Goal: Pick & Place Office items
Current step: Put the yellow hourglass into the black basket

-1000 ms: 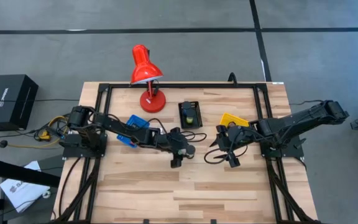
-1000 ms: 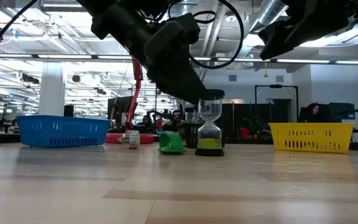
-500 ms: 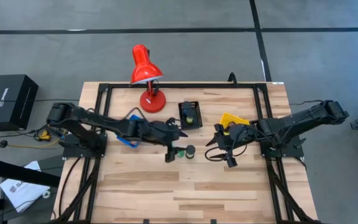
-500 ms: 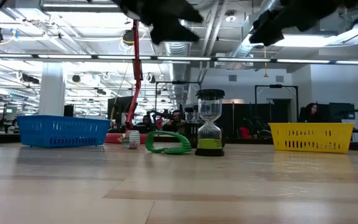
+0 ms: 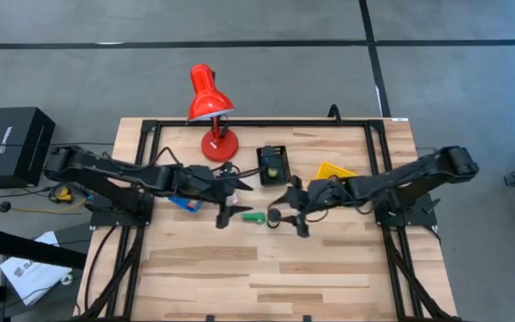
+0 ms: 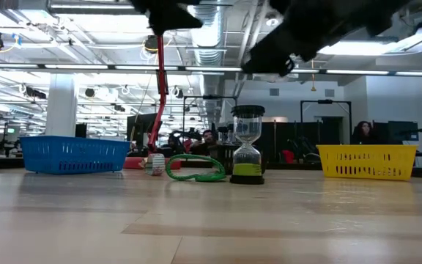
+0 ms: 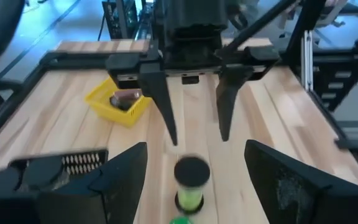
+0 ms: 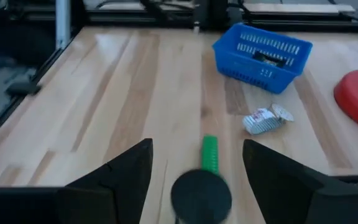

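Your right claw (image 5: 286,215) hangs open above the little hourglass (image 6: 247,144), which stands upright mid-worktop (image 5: 329,268) with a green coil (image 6: 194,169) lying just beside it. Your left claw (image 5: 223,207) is open too, holding nothing, hovering on the coil's other side. A crumpled white wrapper (image 8: 265,119) lies near the blue bin (image 8: 263,56).

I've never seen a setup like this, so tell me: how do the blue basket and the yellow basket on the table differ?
The blue basket stands on the left arm's side of the table, near the red lamp; the yellow basket stands on the right arm's side. The blue basket holds a dark, flat item; the yellow basket holds a brown block. Both are small slotted plastic baskets, standing upright on the wooden table.
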